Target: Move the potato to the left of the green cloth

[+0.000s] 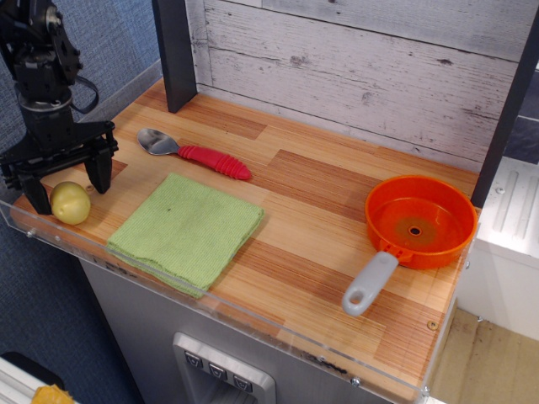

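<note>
While the gripper (67,181) hangs wide open at far left, gripping nothing, the potato (71,203) rests between its fingers, left of the green cloth (187,230).

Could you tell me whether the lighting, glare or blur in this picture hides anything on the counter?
In the observation.image view, the light is soft and even, with faint shadows; the potato, green cloth, spoon and orange pan are all sharp. The clear plastic edge strip catches slight glare, and the black gripper is dark, so its detail is hard to read.
</note>
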Motion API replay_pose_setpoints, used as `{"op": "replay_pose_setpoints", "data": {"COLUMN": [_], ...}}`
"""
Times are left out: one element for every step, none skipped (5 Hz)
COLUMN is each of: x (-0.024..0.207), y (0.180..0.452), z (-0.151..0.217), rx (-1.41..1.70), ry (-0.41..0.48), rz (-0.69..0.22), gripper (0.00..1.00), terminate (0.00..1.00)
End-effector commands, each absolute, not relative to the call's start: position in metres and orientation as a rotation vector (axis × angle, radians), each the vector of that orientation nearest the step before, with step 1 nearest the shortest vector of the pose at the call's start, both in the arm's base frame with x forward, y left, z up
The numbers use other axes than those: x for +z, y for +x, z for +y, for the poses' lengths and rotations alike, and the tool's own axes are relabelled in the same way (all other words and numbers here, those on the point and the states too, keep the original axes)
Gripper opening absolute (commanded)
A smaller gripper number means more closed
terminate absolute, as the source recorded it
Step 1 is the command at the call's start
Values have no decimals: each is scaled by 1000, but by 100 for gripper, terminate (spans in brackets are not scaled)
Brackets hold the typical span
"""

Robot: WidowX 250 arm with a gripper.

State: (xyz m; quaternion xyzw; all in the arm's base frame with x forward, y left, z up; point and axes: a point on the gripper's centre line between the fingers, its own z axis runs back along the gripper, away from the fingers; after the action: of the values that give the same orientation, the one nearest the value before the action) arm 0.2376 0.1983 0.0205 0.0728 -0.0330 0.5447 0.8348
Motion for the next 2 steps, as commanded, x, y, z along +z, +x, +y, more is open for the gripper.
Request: {"op": "replay_pose_setpoints", "data": {"x": [64, 82], "y": [236, 239], "z": [190, 177], "rx": [1141, 1146], "ry": [211, 262], "rz": [-95, -54], "gripper": [100, 100], "terminate": [0, 0]}}
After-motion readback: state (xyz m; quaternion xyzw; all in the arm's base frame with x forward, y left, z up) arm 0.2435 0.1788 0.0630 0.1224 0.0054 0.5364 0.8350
